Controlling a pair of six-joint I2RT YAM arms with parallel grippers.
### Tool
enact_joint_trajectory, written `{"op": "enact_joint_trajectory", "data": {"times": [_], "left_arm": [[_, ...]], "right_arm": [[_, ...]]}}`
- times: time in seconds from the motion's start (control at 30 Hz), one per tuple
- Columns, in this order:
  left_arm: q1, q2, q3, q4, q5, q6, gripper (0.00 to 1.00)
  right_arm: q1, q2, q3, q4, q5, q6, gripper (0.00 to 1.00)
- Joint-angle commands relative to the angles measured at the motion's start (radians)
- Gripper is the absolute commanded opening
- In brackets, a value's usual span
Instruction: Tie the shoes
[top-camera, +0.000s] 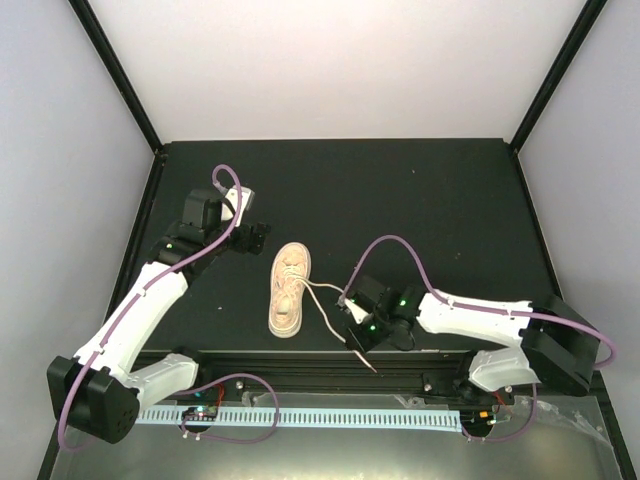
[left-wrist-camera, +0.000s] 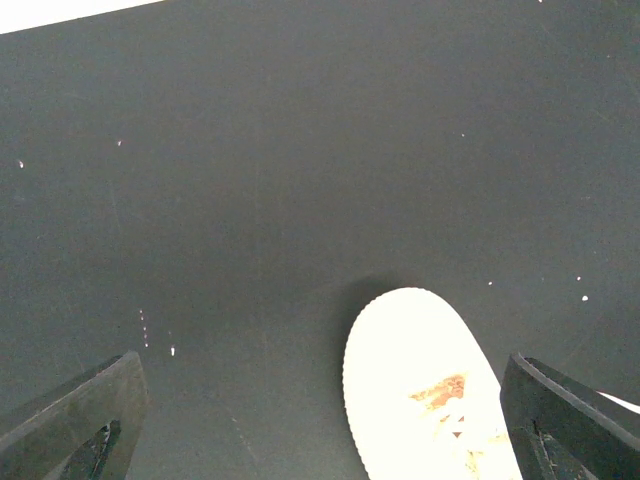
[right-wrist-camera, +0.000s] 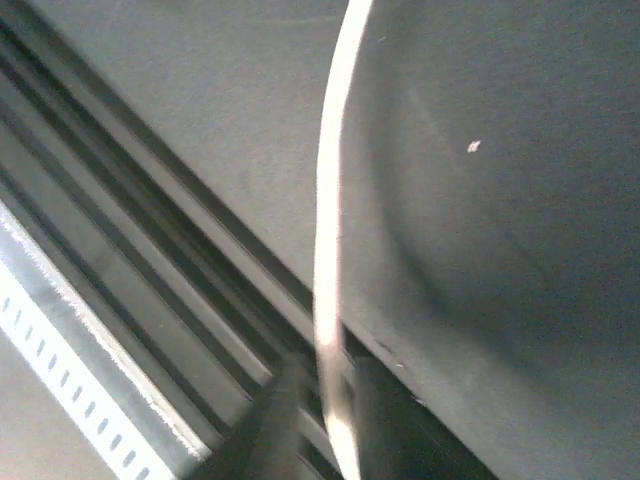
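Black table (top-camera: 420, 210), beige shoe (top-camera: 288, 292) overhead; right-wrist close-up alone: right claw (right-wrist-camera: 335, 430) opening around lace (right-wrist-camera: 325, 250); left claw (left-wrist-camera: 322, 425) agape, empty.

No legible text or markings

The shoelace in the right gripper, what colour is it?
The lace is off-white, clearest in the right wrist view.

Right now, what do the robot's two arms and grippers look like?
The left arm and right arm share glossy white link shells, black joint housings and blocky black bases. A thin purple cable loops along each, and small green lights glow near the wrists. The left gripper and right gripper are black, with flat dark fingers.
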Motion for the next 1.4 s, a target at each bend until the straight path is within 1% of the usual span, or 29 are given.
{"op": "enact_joint_trajectory", "data": {"times": [0.0,0.03,0.07,0.1,0.2,0.27,0.4,0.47,0.5,0.67,0.8,1.0,1.17,1.2,1.27,1.3,1.37], "left_arm": [[0.009,0.008,0.002,0.021,0.01,0.012,0.99],[0.009,0.008,0.003,0.021,0.012,0.011,0.99],[0.009,0.01,0.004,0.021,0.013,0.01,0.99],[0.009,0.009,0.005,0.021,0.014,0.009,0.99],[0.009,0.008,0.002,0.021,0.018,0.007,0.99],[0.009,0.008,0.0,0.022,0.022,0.007,0.99],[0.009,0.013,0.0,0.022,0.026,0.005,0.99],[0.008,0.013,0.002,0.022,0.032,0.005,0.99],[0.007,0.011,0.002,0.023,0.037,0.004,0.99],[0.007,0.01,0.002,0.024,0.048,0.004,0.99],[0.007,0.01,-0.003,0.025,0.046,0.004,0.99],[0.007,0.025,0.0,0.022,0.052,0.001,0.99],[0.006,0.032,0.007,0.0,0.051,-0.014,0.99],[0.003,0.033,0.017,-0.02,0.051,-0.038,0.99],[-0.007,0.042,0.034,-0.077,0.068,-0.115,0.98],[-0.012,0.044,0.023,-0.085,0.085,-0.164,0.98],[-0.028,0.031,-0.042,-0.062,0.137,-0.254,0.97]], "right_arm": [[0.003,-0.061,0.035,-0.082,0.136,0.068,0.45],[-0.001,-0.07,0.049,-0.107,0.186,0.074,0.6],[-0.01,-0.075,0.058,-0.122,0.226,0.08,0.69],[-0.023,-0.08,0.061,-0.123,0.241,0.084,0.72],[-0.076,-0.068,0.046,-0.091,0.28,0.102,0.72],[-0.098,-0.047,0.043,-0.06,0.319,0.103,0.68],[-0.104,0.037,0.085,-0.034,0.386,0.07,0.56],[-0.105,0.075,0.102,-0.025,0.426,0.051,0.47],[-0.108,0.094,0.107,-0.015,0.437,0.037,0.45],[-0.148,0.182,0.133,0.019,0.476,-0.023,0.43],[-0.169,0.237,0.157,0.045,0.449,-0.062,0.38],[-0.17,0.272,0.159,0.082,0.388,-0.089,0.38],[-0.17,0.287,0.143,0.101,0.385,-0.083,0.37],[-0.169,0.29,0.138,0.107,0.391,-0.082,0.35],[-0.172,0.301,0.138,0.104,0.402,-0.079,0.28],[-0.171,0.305,0.141,0.1,0.407,-0.078,0.21],[-0.172,0.299,0.146,0.091,0.418,-0.074,0.11]]}}
